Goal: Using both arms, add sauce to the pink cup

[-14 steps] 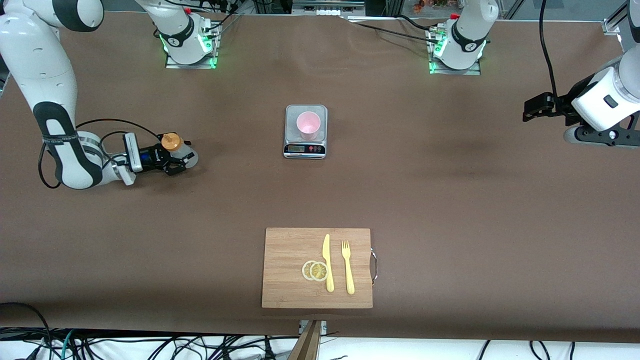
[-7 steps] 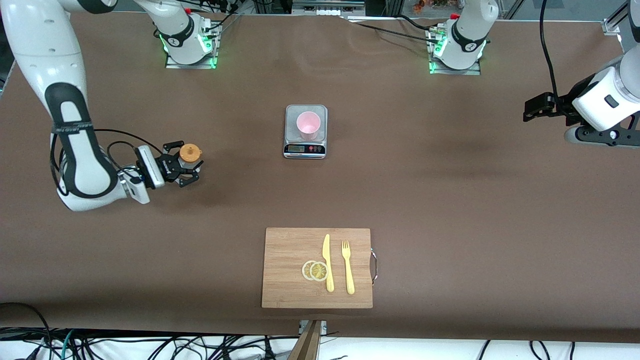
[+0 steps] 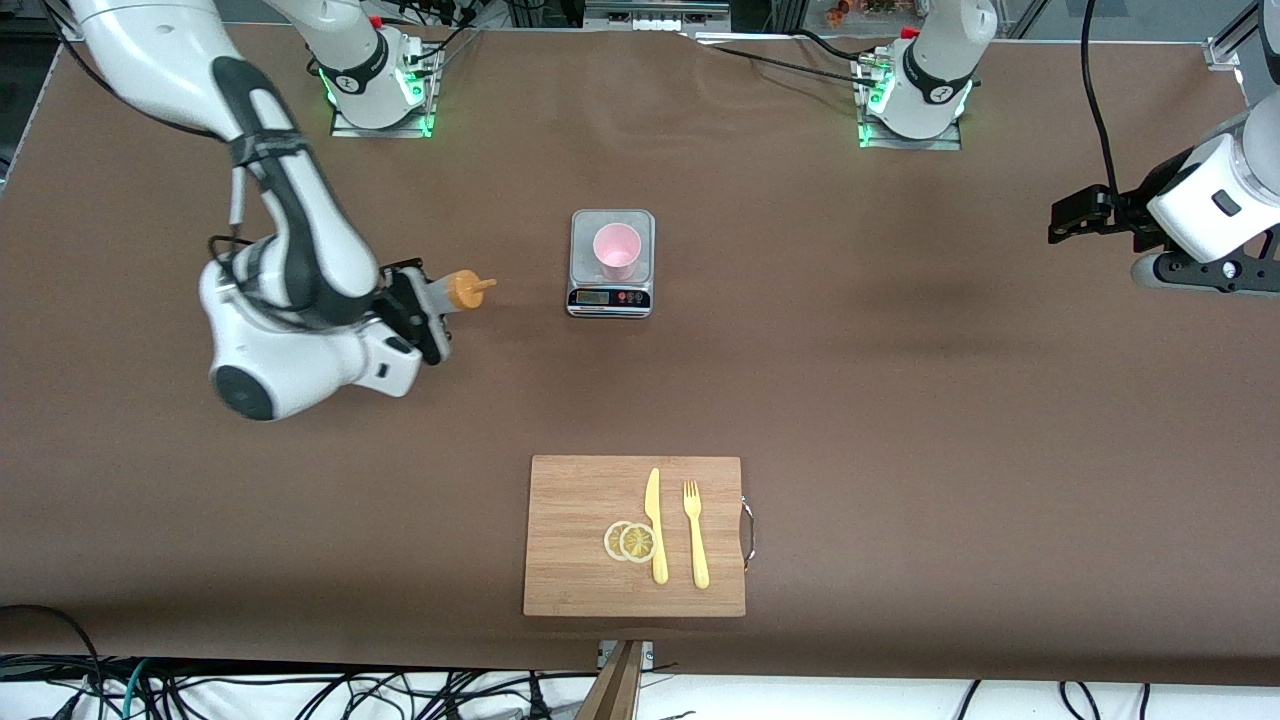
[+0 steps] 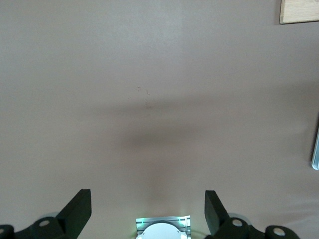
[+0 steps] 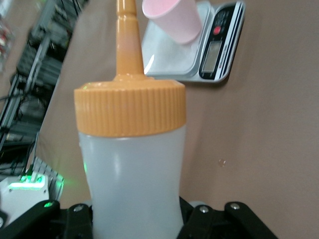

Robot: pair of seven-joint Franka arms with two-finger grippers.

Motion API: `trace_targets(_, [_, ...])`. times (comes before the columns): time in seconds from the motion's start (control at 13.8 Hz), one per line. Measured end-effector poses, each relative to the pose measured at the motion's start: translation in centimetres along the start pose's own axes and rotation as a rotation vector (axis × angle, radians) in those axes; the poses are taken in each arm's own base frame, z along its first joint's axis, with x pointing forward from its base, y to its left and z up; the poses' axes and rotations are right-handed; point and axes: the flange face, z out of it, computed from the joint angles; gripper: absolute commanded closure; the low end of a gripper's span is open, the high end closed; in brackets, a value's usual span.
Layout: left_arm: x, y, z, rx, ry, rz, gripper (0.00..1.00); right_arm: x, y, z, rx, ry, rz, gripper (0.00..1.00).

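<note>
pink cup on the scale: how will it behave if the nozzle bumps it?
The pink cup looks thin, translucent and empty, so probably very light and easily knocked. It stands upright and unrestrained on the scale, so a side bump would likely slide or tip it. Round walls: it may roll if toppled.

In the right wrist view the sauce bottle (image 5: 132, 174) fills the foreground: its base runs off the picture's edge, its nozzle tip is cut off, and the gripping fingers show on either side of it. The pink cup (image 5: 172, 19) loses its rim there. The scale (image 3: 611, 262) display is unreadable.
</note>
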Motion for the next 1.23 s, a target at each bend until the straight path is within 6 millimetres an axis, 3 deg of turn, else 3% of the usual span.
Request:
trace_targets(0.22, [0.0,0.0,-0.4,0.0,0.008,0.001,0.0,6.0,-0.6,2.4,-0.002,-0.179,0.059,1.0])
trace_targets(0.58, [0.5,0.0,-0.7,0.0,0.016,0.002,0.0,13.2,-1.8,6.6,-0.048,-0.409,0.134,1.0])
trace_targets(0.87, [0.6,0.0,-0.8,0.0,0.02,0.002,0.0,16.8,-2.6,9.2,-0.1,-0.53,0.181,1.0])
trace_targets(1.23, [0.7,0.0,-0.7,0.0,0.019,0.003,0.0,19.5,-3.5,10.9,-0.181,-0.641,0.218,1.0])
